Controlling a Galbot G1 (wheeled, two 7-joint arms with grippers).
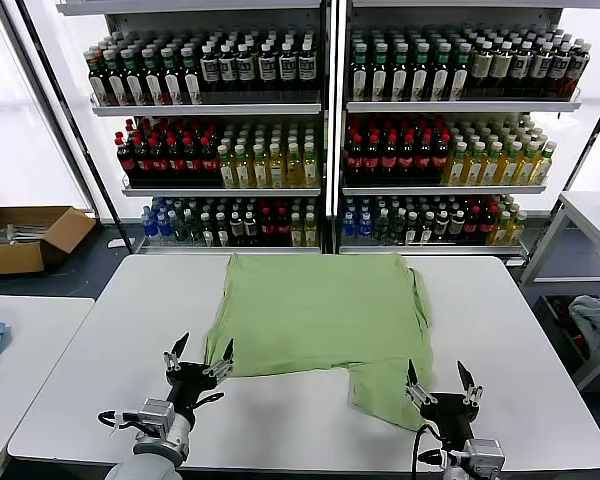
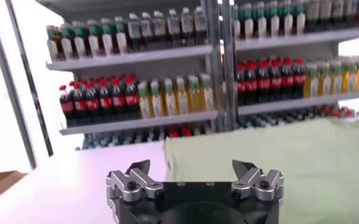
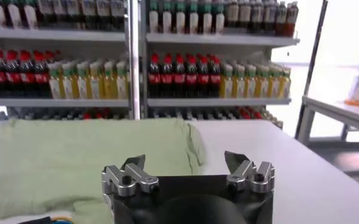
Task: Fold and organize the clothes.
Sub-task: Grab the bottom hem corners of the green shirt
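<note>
Two grippers hover at the near edge of the white table [image 1: 540, 340], both spread wide and empty: left gripper [image 1: 199, 355] by the green shirt's [image 1: 320, 310] near-left corner, right gripper [image 1: 441, 382] by its near-right flap.

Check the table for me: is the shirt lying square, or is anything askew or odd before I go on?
The green shirt is not square: its near edge is uneven, with one flap hanging closer to the right tool, and a sleeve bunches at its right side. Both tools, left and right, are open at the near edge, holding nothing. Nothing looks spilled or damaged.
</note>
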